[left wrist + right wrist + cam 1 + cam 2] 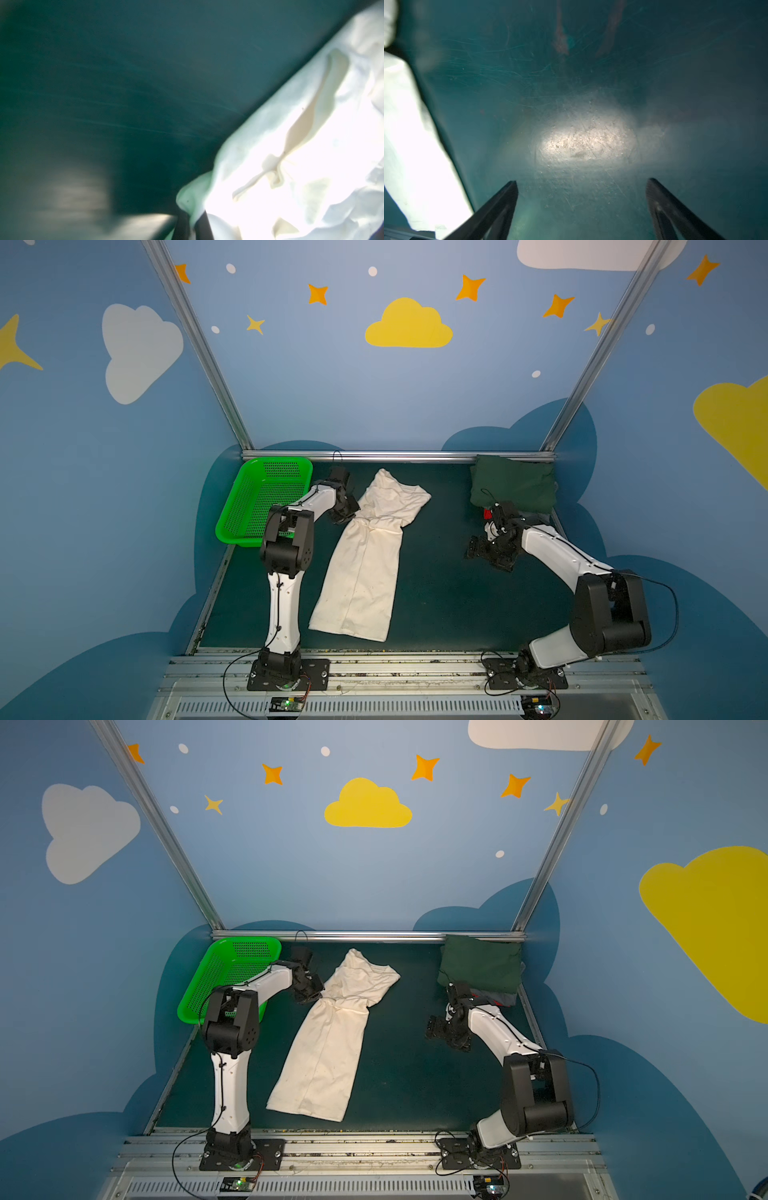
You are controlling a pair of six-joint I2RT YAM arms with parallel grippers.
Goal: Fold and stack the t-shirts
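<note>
- basket (266,497) sits at the table's (436,572) far left, just behind the left arm.
- left hand (345,516) is closed at the cream tee's (365,572) left edge, about where sleeve meets body; the wrist view shows a bit of cloth nipped between its fingers.
- cream tee lies mid-table as a long narrow strip, collar far, hem near; the side folds look done, but the upper part still flares right, so tugging the strip straight seems to be the step in hand.
- right hand (581,182) hangs over bare table right of the tee, jaws wide, holding nothing.
- green tee (513,485) tops the pile in the far right corner.
- next, i judge, the right hand must pinch the opposite edge level with the left, to straighten that side too.
</note>
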